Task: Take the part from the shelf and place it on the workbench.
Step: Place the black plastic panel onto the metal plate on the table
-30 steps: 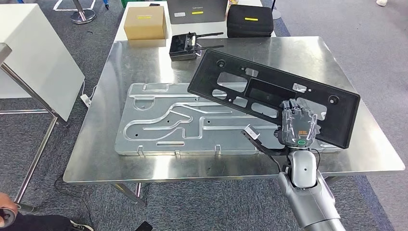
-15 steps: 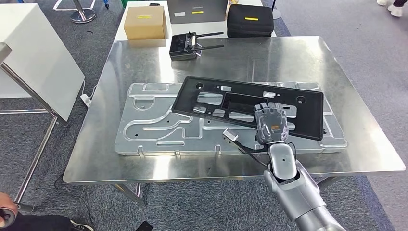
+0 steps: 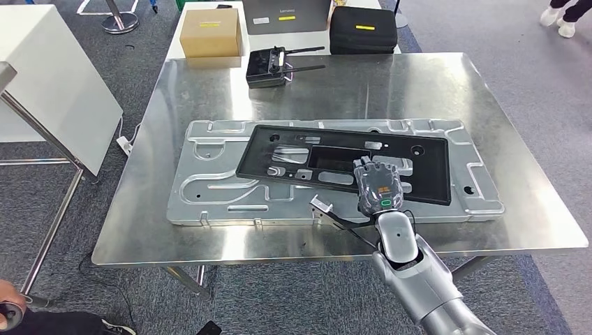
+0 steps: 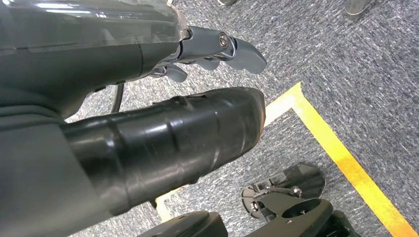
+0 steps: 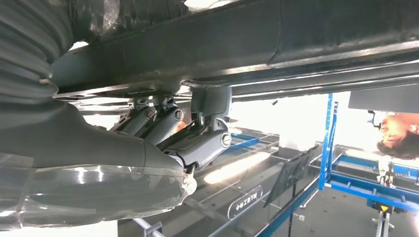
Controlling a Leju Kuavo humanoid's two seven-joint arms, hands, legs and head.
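Setting the part down on the workbench.

Low in the frame's centre, my right hand gripped the black part's near edge; it lay on the metal plate mid-frame. I judged release came next.

My right hand gripping edge of black part, fingers curling against its surface. Blue frame standing at four o'clock beyond hand; person showing beside it.
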